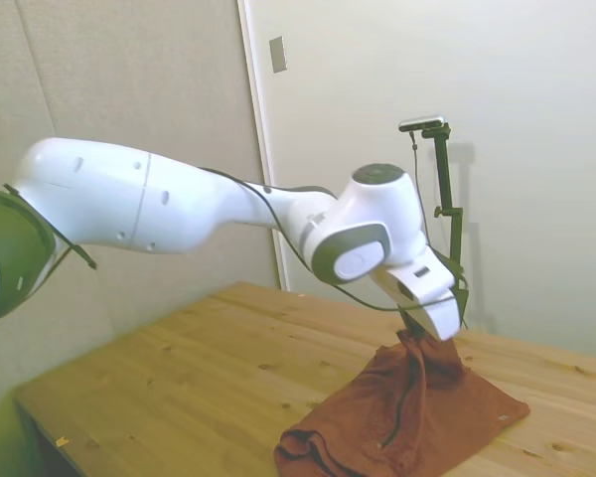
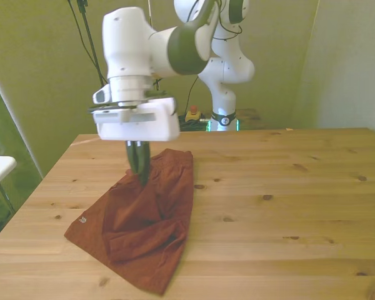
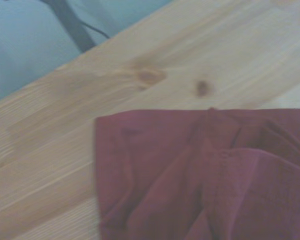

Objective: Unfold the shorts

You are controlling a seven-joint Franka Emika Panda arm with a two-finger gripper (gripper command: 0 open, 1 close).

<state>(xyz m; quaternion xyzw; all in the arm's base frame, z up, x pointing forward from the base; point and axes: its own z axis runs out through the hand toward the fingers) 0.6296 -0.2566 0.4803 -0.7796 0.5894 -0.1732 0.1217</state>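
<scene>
Garment: the rust-brown soft fabric shorts (image 2: 140, 225) lie crumpled toward the front view's left of the pale wooden surface (image 2: 287, 206), near hem flat, upper layers bunched.
Cord: a thin dark drawstring (image 1: 402, 417) trails down the fold in the side view.
Claw: the dark two-finger claw (image 2: 138, 164) is pinched onto a peak of the cloth, which tents up to it.
Advice: judged mid-lift; carry the pinched layer up and outward slowly, so the underlying layer stays anchored.
Risk: thin pinch may slip; both layers may be caught.
Arm: white jointed robot arm (image 1: 179, 204) reaches over behind.
</scene>
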